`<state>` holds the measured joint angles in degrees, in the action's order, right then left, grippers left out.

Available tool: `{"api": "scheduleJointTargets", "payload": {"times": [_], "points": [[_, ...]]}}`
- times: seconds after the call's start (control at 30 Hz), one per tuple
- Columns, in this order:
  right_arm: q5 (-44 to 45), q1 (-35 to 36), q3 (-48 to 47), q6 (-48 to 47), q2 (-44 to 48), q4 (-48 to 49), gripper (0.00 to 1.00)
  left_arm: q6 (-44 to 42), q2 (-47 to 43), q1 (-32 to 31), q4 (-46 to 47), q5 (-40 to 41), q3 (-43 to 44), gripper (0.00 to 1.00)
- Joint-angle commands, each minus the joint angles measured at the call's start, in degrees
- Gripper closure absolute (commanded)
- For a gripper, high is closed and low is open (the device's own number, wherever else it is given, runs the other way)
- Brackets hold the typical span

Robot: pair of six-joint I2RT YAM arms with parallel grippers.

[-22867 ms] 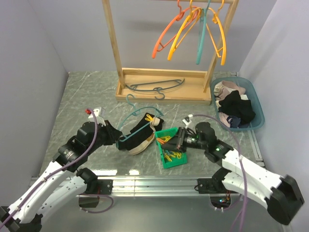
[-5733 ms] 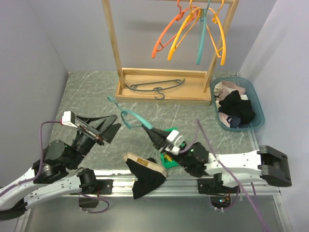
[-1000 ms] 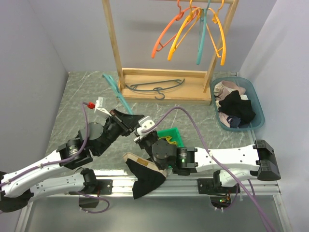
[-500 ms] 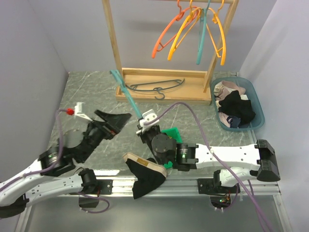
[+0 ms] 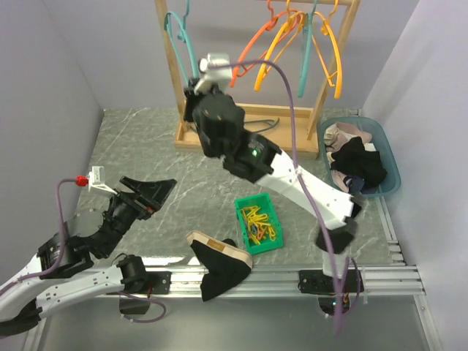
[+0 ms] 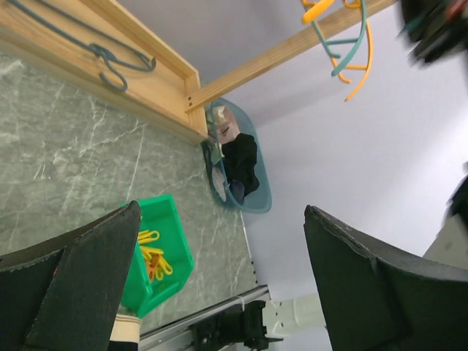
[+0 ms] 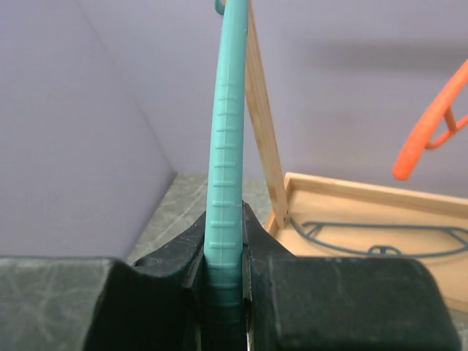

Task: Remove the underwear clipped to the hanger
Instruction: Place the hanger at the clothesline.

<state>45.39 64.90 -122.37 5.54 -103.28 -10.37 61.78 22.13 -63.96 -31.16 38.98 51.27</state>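
A black pair of underwear (image 5: 219,269) with a pale waistband lies at the table's near edge, apart from both grippers. My right gripper (image 5: 194,86) is raised high by the wooden rack's left post and is shut on a bare teal hanger (image 5: 178,33). In the right wrist view the teal hanger (image 7: 225,168) stands upright, pinched between the fingers of that gripper (image 7: 223,292). My left gripper (image 5: 150,191) hovers well above the table at the left, open and holding nothing. Through the left gripper's (image 6: 219,292) wide gap a strip of the underwear's waistband (image 6: 124,333) shows at the bottom.
A green bin (image 5: 257,223) of yellow pegs sits in the middle. The wooden rack (image 5: 245,128) stands at the back with several coloured hangers (image 5: 292,44) on its bar and a dark one on its base. A blue basket (image 5: 387,157) of clothes is at the right.
My left gripper has opened and pulled back to the left. My right arm has swung up from the table with the teal hanger to the rack's upper left.
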Motion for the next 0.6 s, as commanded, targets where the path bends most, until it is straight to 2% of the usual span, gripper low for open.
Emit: {"api": "scheduleJointTargets", "payload": {"times": [0.0,0.07,0.2,0.3,0.43,0.57], "points": [[-0.2,-3.2,-23.2,1.6,-12.0,-16.1,1.00,-1.0,-1.1,-0.1,0.6,-3.0,-1.7,0.01],[0.1,-4.3,-26.7,1.2,-14.2,-16.6,1.00,-1.0,-1.5,-0.1,1.9,-4.3,-2.7,0.01],[0.2,-6.2,-9.9,1.3,-7.2,-7.8,1.00,-0.3,-1.8,-0.1,2.2,-5.2,-3.9,0.01],[1.4,-6.5,-5.7,0.9,-5.4,-5.8,1.00,-0.1,-2.3,0.0,3.0,-6.3,-4.5,0.00],[4.1,-6.3,-5.1,1.3,-3.9,-7.3,1.00,0.3,-2.5,0.0,3.5,-7.2,-4.4,0.01],[4.1,-6.2,7.2,1.1,4.1,-0.5,1.00,0.8,-2.7,0.0,3.6,-8.2,-4.9,0.00]]}}
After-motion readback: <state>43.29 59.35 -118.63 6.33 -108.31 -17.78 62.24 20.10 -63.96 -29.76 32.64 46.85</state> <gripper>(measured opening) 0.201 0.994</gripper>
